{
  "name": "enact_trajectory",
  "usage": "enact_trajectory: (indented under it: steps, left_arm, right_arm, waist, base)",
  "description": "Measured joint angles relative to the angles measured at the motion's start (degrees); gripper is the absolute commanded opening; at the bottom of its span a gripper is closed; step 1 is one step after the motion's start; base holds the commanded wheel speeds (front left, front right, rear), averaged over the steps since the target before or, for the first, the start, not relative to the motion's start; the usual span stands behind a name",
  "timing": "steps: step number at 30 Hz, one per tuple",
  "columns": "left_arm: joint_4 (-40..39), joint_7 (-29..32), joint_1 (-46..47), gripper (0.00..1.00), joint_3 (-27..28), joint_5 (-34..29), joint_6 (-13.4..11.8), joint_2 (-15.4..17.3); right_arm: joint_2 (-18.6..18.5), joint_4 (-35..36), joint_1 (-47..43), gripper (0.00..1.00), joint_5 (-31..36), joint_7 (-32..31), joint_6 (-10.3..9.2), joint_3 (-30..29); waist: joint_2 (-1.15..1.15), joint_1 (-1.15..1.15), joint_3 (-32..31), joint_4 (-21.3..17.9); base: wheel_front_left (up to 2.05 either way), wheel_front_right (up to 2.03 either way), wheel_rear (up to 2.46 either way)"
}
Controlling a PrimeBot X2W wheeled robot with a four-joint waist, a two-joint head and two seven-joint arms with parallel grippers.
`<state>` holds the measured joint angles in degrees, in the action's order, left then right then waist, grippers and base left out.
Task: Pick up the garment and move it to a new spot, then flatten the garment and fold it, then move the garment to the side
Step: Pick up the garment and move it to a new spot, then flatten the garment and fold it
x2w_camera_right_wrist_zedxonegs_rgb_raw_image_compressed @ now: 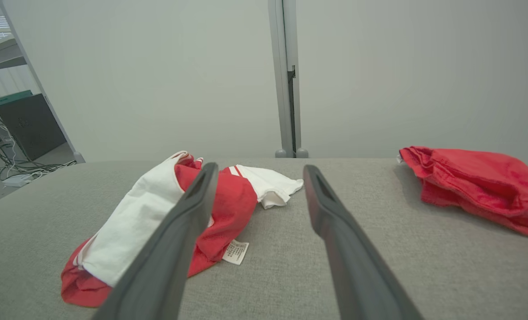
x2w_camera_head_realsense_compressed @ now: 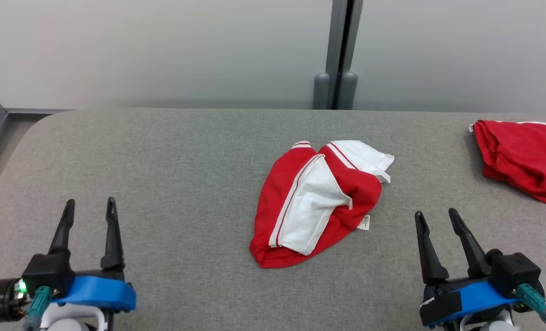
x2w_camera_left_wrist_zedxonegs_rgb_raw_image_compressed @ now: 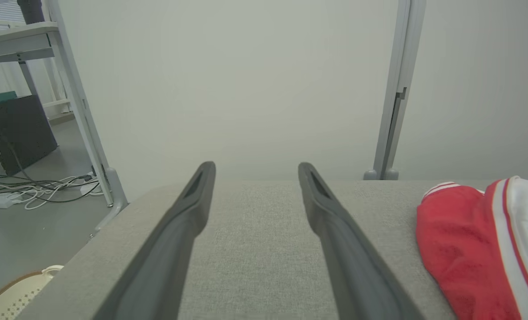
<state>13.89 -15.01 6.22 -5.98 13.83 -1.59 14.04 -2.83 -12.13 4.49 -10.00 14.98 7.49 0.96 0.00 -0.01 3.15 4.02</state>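
The garment (x2w_camera_head_realsense_compressed: 316, 202), red with white panels, lies crumpled near the middle of the table (x2w_camera_head_realsense_compressed: 162, 161), and its label (x2w_camera_head_realsense_compressed: 364, 223) sticks out on the near right side. The left gripper (x2w_camera_head_realsense_compressed: 91, 201) is at the near left, well apart from it, with fingers spread wide and nothing between them. The right gripper (x2w_camera_head_realsense_compressed: 436, 212) is at the near right, closer to the garment, also wide open and empty. I think both stand open so each can take one side of the heap. A red cloth (x2w_camera_head_realsense_compressed: 525, 156) lies apart at the far right.
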Motion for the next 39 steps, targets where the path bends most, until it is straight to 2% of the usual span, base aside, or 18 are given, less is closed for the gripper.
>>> enact_trajectory:
  steps: [9, 15, 27, 39]
  left_arm:
    - [-4.59, -0.04, -8.51, 1.00, 5.67, -3.26, 0.01, -2.05]
    - [-3.81, -0.04, -10.66, 1.00, 7.02, -4.46, 0.67, -3.12]
    - [-3.89, -0.04, -10.83, 1.00, 9.57, -6.21, 2.25, -5.72]
    - [-3.32, -0.04, -10.82, 1.00, 11.55, -7.90, 3.98, -6.98]
  right_arm:
    - [0.01, -1.81, -2.93, 1.00, 0.01, 0.01, -0.01, -1.10]
    - [0.01, -2.72, -3.91, 1.00, 0.15, 0.01, 0.00, -1.09]
    - [0.01, -4.17, -4.72, 1.00, 0.18, 0.01, 0.00, -1.02]
    - [0.01, -5.09, -4.72, 1.00, 0.25, 0.00, -0.01, -0.97]
  waist:
    - [0.00, 0.00, -2.66, 2.59]
    - [0.01, 0.00, -3.27, 2.84]
    - [0.00, 0.00, -4.07, 2.23]
    - [0.00, 0.01, -4.41, 1.84]
  base:
    - [0.00, 0.00, 0.00]
    - [0.00, 0.00, 0.00]
    - [0.00, 0.00, 0.00]
    - [0.00, 0.00, 0.00]
